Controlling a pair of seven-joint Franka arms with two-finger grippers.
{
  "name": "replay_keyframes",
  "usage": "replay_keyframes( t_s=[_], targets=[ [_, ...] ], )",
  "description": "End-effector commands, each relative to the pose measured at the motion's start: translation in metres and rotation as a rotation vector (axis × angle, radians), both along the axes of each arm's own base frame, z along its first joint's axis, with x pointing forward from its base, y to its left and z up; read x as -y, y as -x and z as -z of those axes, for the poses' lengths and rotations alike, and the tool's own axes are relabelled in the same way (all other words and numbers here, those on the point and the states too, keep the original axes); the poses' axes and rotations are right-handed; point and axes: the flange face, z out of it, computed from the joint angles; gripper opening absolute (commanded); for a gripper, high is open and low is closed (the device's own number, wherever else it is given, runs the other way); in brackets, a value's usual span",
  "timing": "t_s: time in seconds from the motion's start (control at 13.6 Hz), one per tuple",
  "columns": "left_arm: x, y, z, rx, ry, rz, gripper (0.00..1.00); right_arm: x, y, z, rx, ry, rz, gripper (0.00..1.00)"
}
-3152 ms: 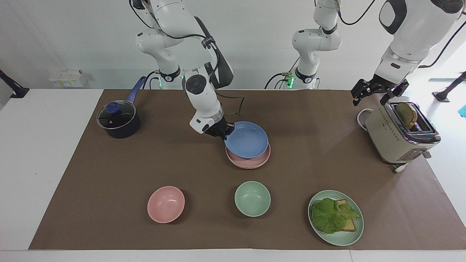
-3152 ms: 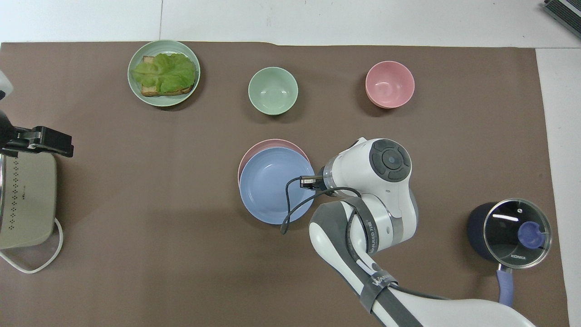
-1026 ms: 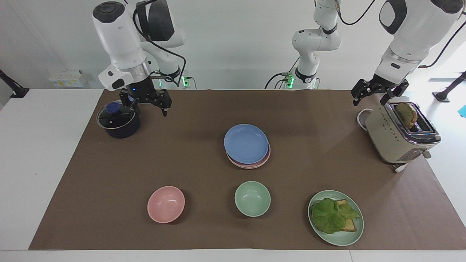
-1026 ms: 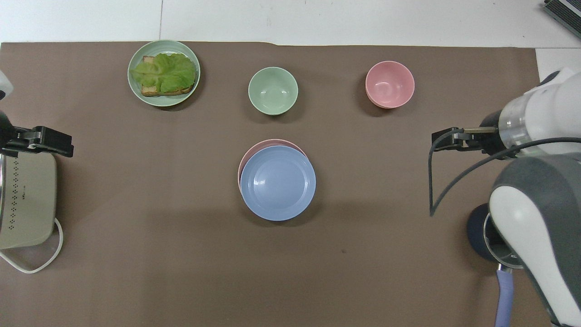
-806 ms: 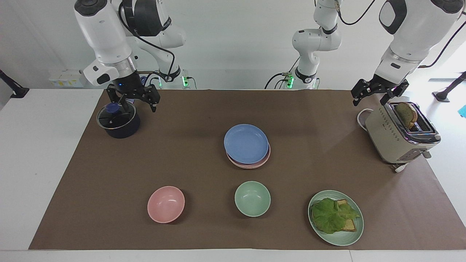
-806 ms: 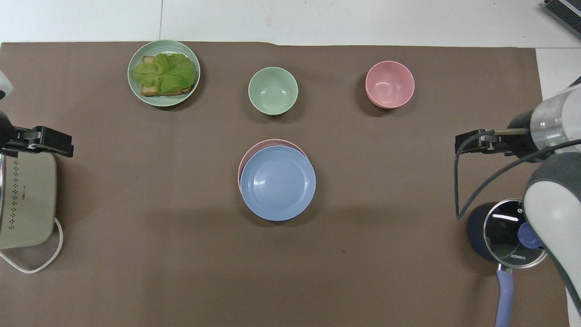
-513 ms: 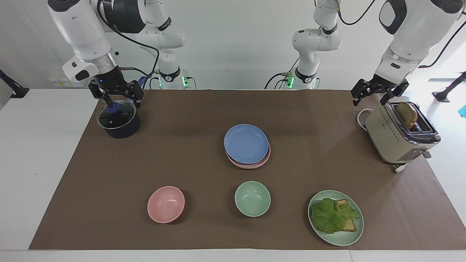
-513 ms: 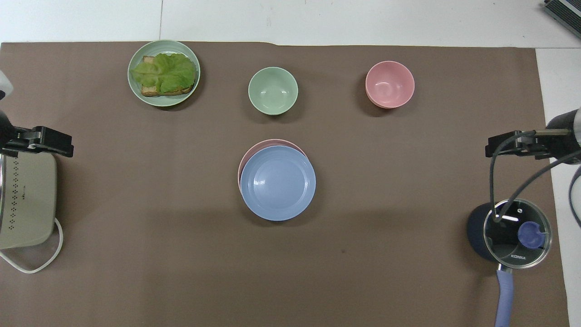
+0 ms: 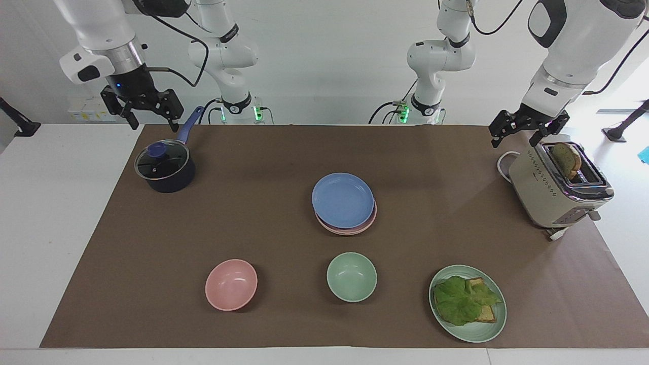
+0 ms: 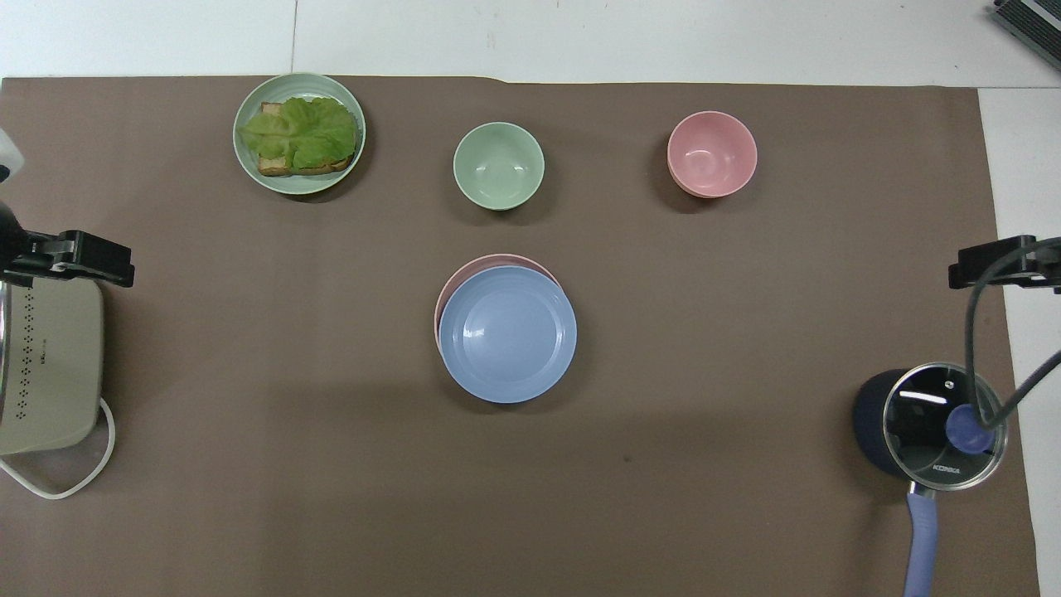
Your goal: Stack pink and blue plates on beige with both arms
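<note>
The blue plate [image 9: 343, 200] [image 10: 507, 334] lies on the pink plate [image 9: 355, 229] [image 10: 464, 272] at the middle of the brown mat, slightly offset toward the robots. The beige plate is hidden; I cannot tell what lies under the pink one. My right gripper [image 9: 153, 123] [image 10: 995, 264] hangs open and empty, high over the table edge beside the pot. My left gripper [image 9: 513, 141] [image 10: 87, 259] waits open and empty, well above the toaster's end farther from the robots. Neither gripper touches a plate.
A dark pot with a glass lid [image 9: 165, 167] stands at the right arm's end. A toaster [image 9: 555, 190] with a bread slice stands at the left arm's end. Farther from the robots sit a pink bowl [image 9: 231, 284], a green bowl [image 9: 351, 277] and a green plate [image 9: 476, 334] with lettuce and toast.
My right gripper has let go of the blue plate, risen, and swung away past the pot toward its own end of the table. The plates and the left arm have not moved.
</note>
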Motion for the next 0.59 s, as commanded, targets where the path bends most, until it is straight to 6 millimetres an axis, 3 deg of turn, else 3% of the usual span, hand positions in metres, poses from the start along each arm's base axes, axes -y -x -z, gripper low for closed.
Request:
replay_keyframes(
  t_s=[0.0,0.22,0.51],
  targets=[
    [-0.002,0.003,-0.002,-0.005,-0.010,0.010,1.00,-0.006,0.010,-0.003,-0.021,0.026,-0.031,1.00],
    [-0.002,0.003,-0.002,-0.005,-0.010,0.010,1.00,-0.008,0.010,-0.003,-0.022,0.009,-0.032,1.00],
    [-0.003,0.003,-0.002,-0.005,-0.010,0.008,1.00,-0.008,0.035,0.013,-0.020,0.018,-0.038,1.00]
  ],
)
